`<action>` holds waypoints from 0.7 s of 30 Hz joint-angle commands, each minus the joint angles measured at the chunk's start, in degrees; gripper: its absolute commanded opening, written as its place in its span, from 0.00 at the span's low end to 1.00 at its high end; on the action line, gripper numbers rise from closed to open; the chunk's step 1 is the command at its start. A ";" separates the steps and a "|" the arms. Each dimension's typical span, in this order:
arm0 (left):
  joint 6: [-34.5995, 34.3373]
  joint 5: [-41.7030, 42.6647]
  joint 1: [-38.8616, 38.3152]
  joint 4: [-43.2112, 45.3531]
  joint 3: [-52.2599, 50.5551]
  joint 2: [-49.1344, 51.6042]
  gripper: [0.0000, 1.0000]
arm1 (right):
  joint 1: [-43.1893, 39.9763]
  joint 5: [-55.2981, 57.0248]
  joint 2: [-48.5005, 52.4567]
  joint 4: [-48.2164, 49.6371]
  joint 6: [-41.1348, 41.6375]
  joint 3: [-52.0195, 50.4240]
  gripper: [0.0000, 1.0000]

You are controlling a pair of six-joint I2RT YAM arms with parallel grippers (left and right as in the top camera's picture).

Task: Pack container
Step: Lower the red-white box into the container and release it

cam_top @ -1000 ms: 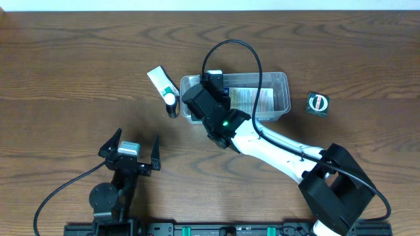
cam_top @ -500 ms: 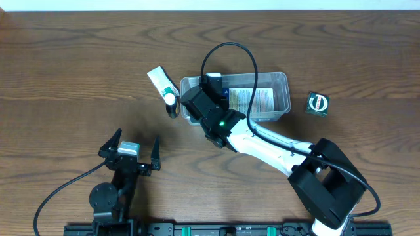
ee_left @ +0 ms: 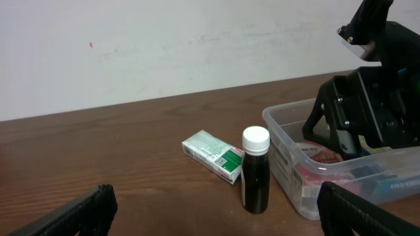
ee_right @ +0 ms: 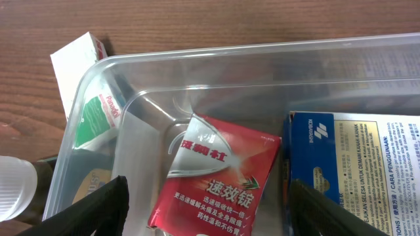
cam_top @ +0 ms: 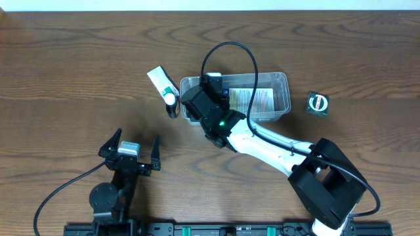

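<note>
Right pincer (ee_right: 210, 213) hangs low over the left end of the container (cam_top: 281, 80), its fingers spread wide to either side of a red sachet (ee_right: 216, 177) and touching it on neither side, so nothing is pinched. The clear tub sits a little right of the middle of the wooden counter (cam_top: 65, 65), long side across, within easy reach of the right arm. Inside, the sachet lies tilted near the rounded left corner, and a blue box (ee_right: 348, 164) lies flat just beside it towards the middle; packed side by side like this they leave little floor free further along. Judging by how it rests, the sachet looks set down, and the wide stance suits lifting away without dragging it. Outside the left wall, a white-and-green box (cam_top: 159, 81) lies on the counter and a dark bottle with a white cap (ee_left: 255, 170) stands upright just beside the tub, both probably waiting to be packed. A small dark box (cam_top: 318, 103) sits apart beyond the right end. Left pincer (cam_top: 136, 141) is held fully spread and empty, well back at the near edge, clear of the working arm.
</note>
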 commanded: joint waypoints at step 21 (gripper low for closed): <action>0.35 0.76 0.28 -1.90 -1.05 -0.04 0.98 | -3.89 -17.27 -0.26 -0.17 -11.56 0.17 0.01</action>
